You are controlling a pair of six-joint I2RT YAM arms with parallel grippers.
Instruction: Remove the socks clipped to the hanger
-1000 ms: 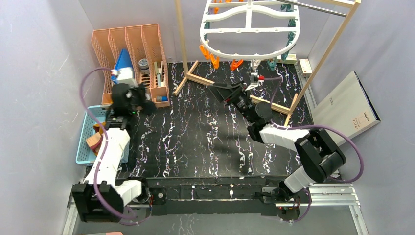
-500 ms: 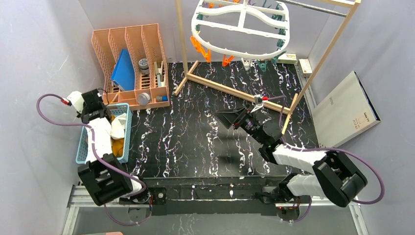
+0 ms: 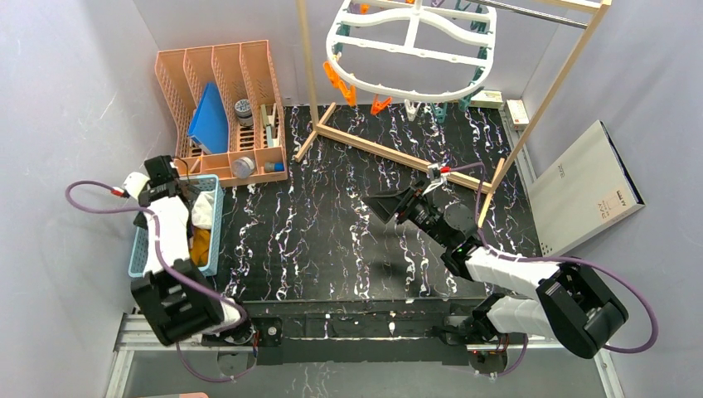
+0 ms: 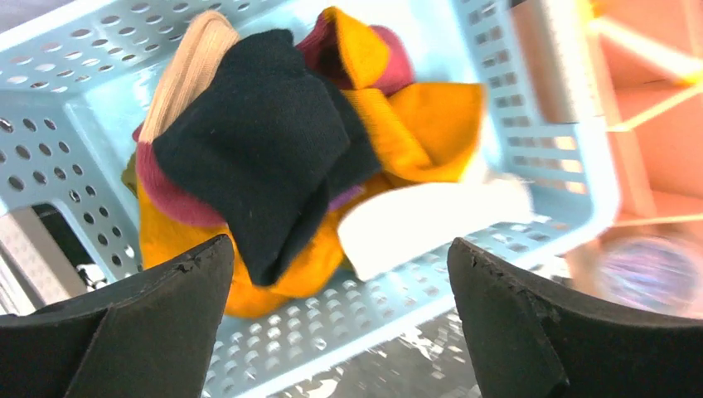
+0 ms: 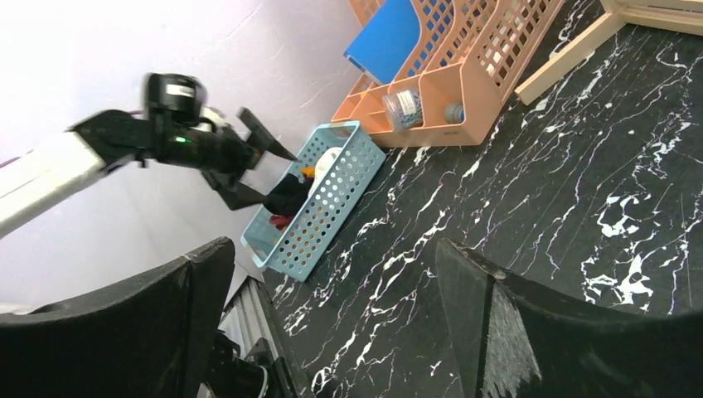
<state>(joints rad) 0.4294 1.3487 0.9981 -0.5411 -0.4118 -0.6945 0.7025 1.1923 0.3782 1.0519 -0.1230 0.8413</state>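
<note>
Blue basket [image 4: 539, 108] holds the socks [image 4: 257, 141], at least 4 piled, seen clearly only from your left wrist. Your left gripper [image 4: 338, 249], beside the rack [image 3: 249, 83] a second ago, hangs over them, jaws apart. Right gripper [image 5: 332, 245] hovers above the tabletop [image 3: 332, 232], jaws apart, empty. 1 hanger [image 3: 412, 29] hangs behind.

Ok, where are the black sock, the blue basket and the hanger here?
black sock [image 4: 249, 157]: left wrist view, middle of its fabric.
blue basket [image 4: 50, 116]: left wrist view, perforated left wall.
hanger [image 3: 398, 91]: top external view, near rim of the white ring.
</note>
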